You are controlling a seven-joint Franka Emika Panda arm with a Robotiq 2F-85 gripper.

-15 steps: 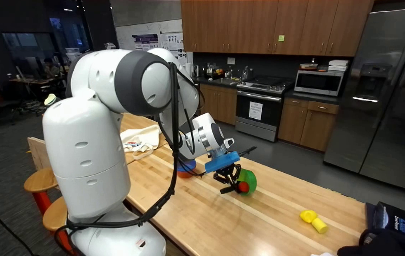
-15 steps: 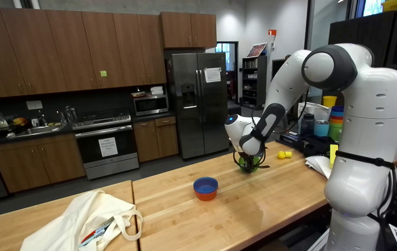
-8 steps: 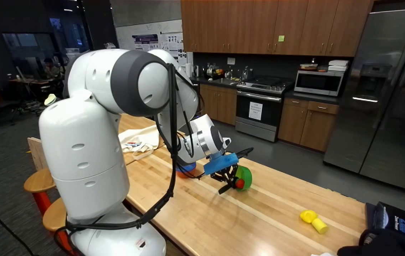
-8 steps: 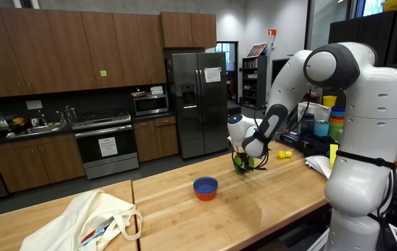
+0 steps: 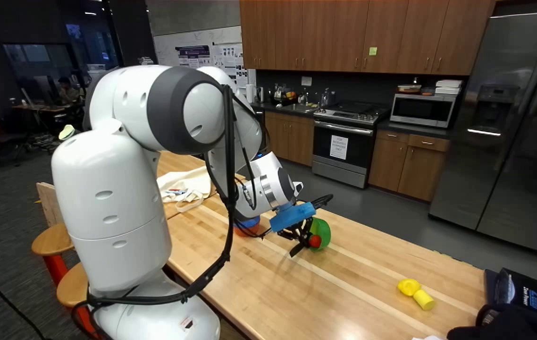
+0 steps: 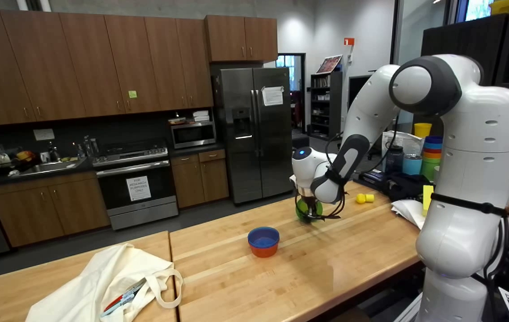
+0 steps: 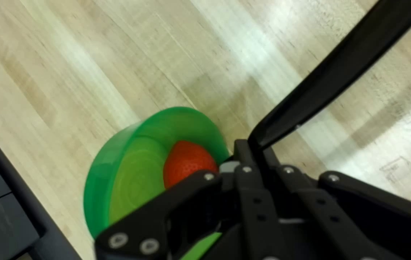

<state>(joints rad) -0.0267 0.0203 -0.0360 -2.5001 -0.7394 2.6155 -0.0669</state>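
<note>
Long black bar (image 7: 330, 77), glossy, plastic-looking; round green plastic bowl (image 7: 97, 195), smooth, translucent; red strawberry-shaped piece (image 7: 185, 160), finely pitted; pale striped wooden table (image 7: 162, 54), smooth with a sheen; cream cloth bag (image 6: 98, 277) by its end edge, matt, wrinkled

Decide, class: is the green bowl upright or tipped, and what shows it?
Tipped. In an exterior view the green bowl leans well over, its open mouth facing sideways rather than straight up.

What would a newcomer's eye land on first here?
Most likely the red strawberry inside the tilted green bowl, vivid right by the black gripper in the wrist view. In both exterior views, the big white arm dominates, bent over the wooden table. The yellow cylinder and rounded yellow piece on that table probably catch the eye next.
</note>
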